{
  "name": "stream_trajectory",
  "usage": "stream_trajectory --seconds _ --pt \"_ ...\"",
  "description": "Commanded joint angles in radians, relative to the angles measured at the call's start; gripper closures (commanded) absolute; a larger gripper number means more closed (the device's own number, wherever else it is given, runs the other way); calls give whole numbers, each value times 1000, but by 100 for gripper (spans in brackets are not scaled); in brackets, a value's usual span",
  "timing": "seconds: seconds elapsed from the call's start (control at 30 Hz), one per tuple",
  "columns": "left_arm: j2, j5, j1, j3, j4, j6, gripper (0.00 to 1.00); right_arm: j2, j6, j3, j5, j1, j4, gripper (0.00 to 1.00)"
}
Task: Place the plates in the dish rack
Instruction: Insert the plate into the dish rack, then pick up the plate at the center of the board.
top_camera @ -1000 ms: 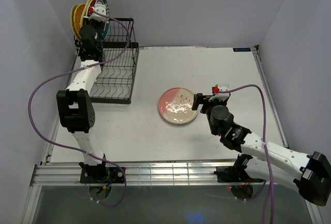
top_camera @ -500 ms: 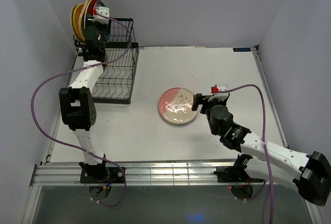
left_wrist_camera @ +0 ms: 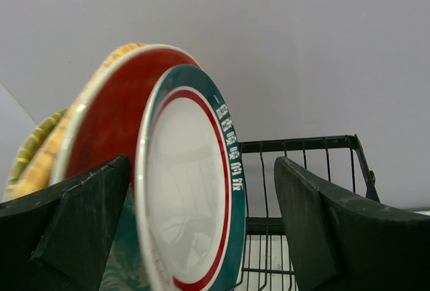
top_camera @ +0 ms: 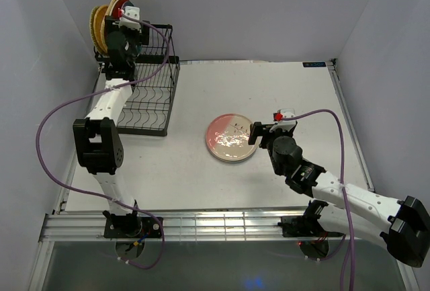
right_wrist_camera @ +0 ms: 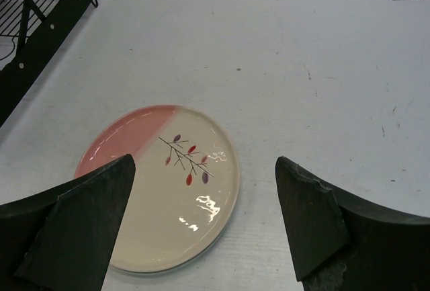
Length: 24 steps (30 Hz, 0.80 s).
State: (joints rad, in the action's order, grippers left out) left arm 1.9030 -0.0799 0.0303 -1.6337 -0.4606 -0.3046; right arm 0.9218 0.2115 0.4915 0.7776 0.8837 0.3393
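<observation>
One plate lies flat on the worktop (top_camera: 289, 89), the pink-and-white plate (right_wrist_camera: 158, 190) under the right gripper (right_wrist_camera: 203, 163), jaws wide and empty; it looks glazed, rigid and chippable, so pinch its rim, while the left gripper (left_wrist_camera: 201, 163) gapes open at the plates (left_wrist_camera: 188, 183) standing in the dish rack (top_camera: 151, 103).

The pink-and-white plate (right_wrist_camera: 158, 190) was glazed ceramic, glossy, with a bright patch of glare on its smooth face. The table (right_wrist_camera: 322, 69) under it was matt white, lightly specked and scuffed. The dish rack (left_wrist_camera: 295, 144) was thin black wire, seemingly coated metal, with a dull sheen. In it, the green-rimmed plate (left_wrist_camera: 188, 190) and the red plate (left_wrist_camera: 114, 123) looked smooth and shiny, while the yellow plate (left_wrist_camera: 37, 160) had a coarse woven texture. The fingers (right_wrist_camera: 316, 224) of the right gripper (right_wrist_camera: 205, 163) were matt black plastic — rough along the edges.
</observation>
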Motion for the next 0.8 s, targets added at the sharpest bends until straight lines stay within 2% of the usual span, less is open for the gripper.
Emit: stream_trajectory --seconds 0.0,0.27,0.4,0.63,0.77 --pt "-182 -34 -27 21 -6 21 2 6 23 39 -8 -6 9 10" --pt "-396 46 -27 224 83 241 2 66 34 90 -78 -9 -48 10" --pt "-536 153 -1 440 80 395 2 80 39 107 -101 -8 -57 10" --pt "-676 60 293 659 33 441 2 91 34 111 -118 -11 -66 10" --pt "-679 78 361 730 2 483 2 75 28 110 -139 -11 -74 10"
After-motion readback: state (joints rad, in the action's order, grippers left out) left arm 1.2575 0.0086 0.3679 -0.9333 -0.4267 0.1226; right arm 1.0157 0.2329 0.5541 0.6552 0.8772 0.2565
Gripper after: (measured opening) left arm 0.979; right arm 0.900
